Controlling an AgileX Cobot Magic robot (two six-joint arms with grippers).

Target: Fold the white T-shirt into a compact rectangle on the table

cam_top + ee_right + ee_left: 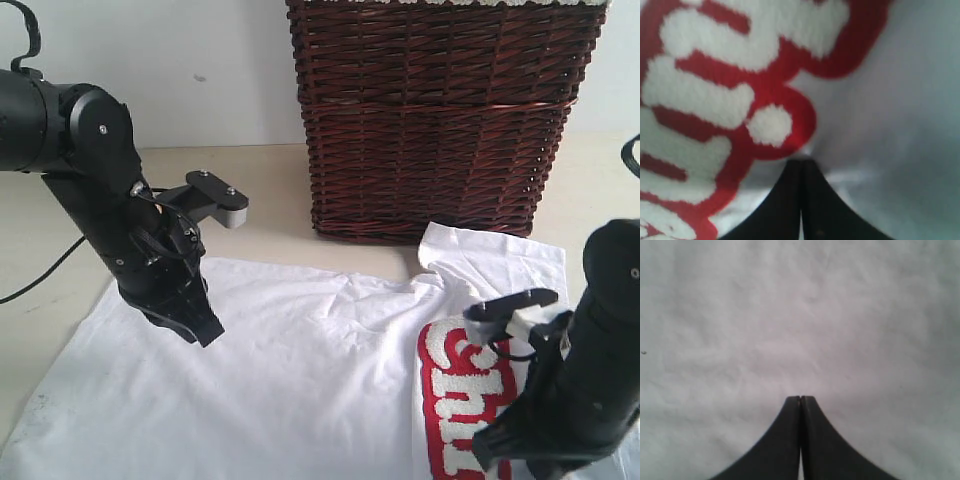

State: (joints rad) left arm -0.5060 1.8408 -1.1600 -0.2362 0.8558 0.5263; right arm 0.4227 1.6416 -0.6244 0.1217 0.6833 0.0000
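Pale beige table (260,180) carries a soft white cotton T-shirt (300,380) (red-outlined letters showing); black left gripper (205,330) and right gripper (490,455) both pressed together

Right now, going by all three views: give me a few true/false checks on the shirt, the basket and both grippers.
1. The left gripper has its fingers shut. True.
2. The shirt is folded into a compact rectangle. False: it lies spread wide over the table.
3. The basket lies on its side. False: it stands upright behind the shirt.
4. Red lettering shows on the shirt. True.
5. The right gripper is over bare table. False: it is shut, with its tip over the shirt at the edge of the lettering.
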